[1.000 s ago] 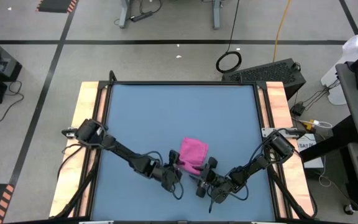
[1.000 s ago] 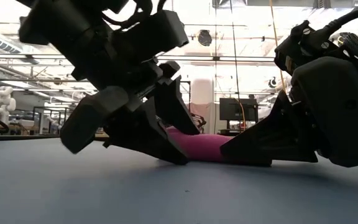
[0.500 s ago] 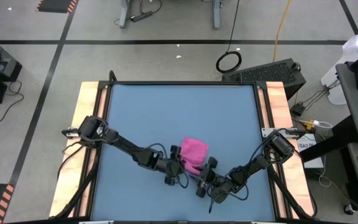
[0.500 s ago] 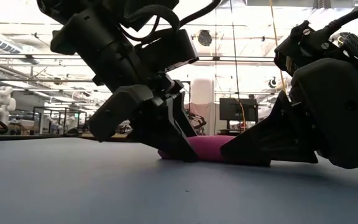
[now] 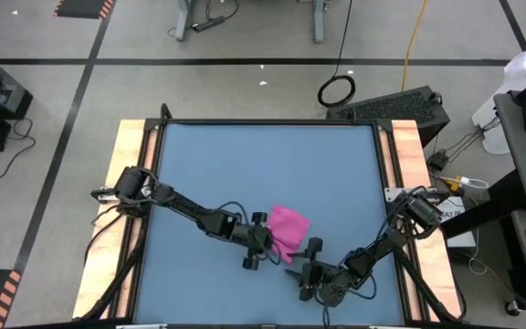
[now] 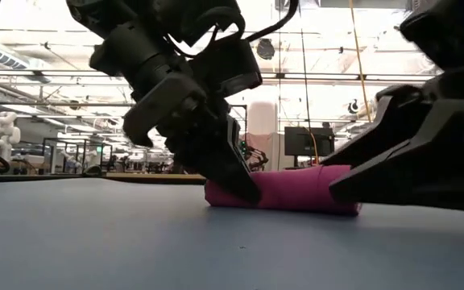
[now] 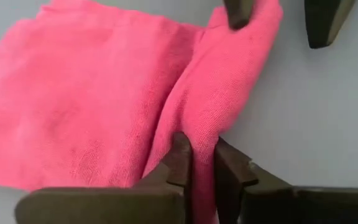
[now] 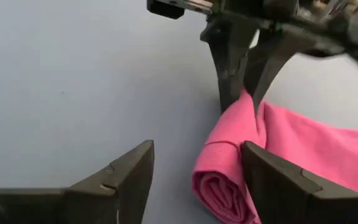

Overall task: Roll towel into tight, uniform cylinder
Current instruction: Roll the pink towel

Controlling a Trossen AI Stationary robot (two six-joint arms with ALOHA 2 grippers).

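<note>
Towels: one, magenta-pink towel, partly rolled.
Rolled ends seen: one, in the right wrist view.
Tables: one, blue table with wooden side rails.
Robot arms: two, dark.
Grippers: two, left gripper and right gripper.
Fingers per gripper: two.
Cable coils on the floor: one, cable coil, black.

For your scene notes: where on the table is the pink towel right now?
In the high view the towel lies on the blue table near its middle, between the left gripper, pinching its rolled edge, and the open right gripper.
</note>
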